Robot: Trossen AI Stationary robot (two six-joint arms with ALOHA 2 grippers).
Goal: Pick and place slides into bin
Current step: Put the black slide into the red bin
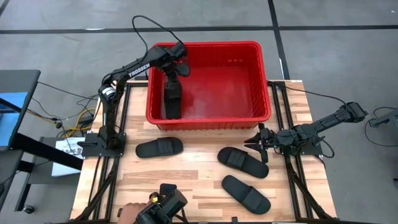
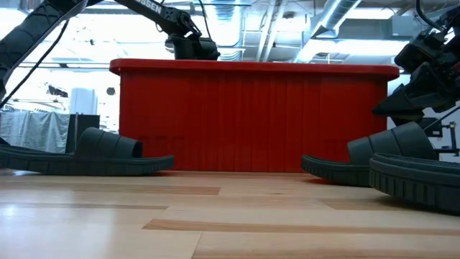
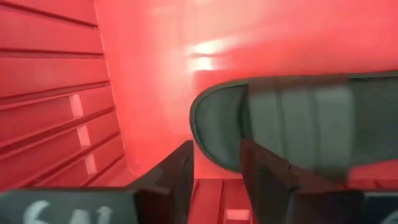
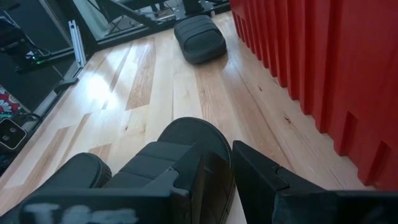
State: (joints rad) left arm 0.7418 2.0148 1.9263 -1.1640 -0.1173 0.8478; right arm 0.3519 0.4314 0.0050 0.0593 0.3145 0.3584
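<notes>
The red bin [image 1: 205, 45] stands at the table's far side. One black slide [image 1: 172, 99] lies inside it along the left wall and shows in the left wrist view [image 3: 298, 118]. My left gripper [image 1: 175, 65] is open above that slide's far end, with nothing between its fingers [image 3: 214, 186]. Three more slides lie on the table: one at the left [image 1: 159, 147], one in the middle [image 1: 242, 162] and one nearer the front [image 1: 246, 193]. My right gripper [image 1: 258, 143] is open, raised above the table near the middle slide's far edge. My right gripper points left, nearly level, from the table's right. One finger [image 4: 186, 177] stands over the slide and the other [image 4: 267, 180] beside it. I cannot tell whether either finger touches it.
A person's hand [image 1: 127, 211] with a black device [image 1: 165, 204] is at the table's front edge. The bin's ribbed wall [image 4: 323, 62] stands close on the far side of my right gripper. Bare wood lies between the slides and at the front left.
</notes>
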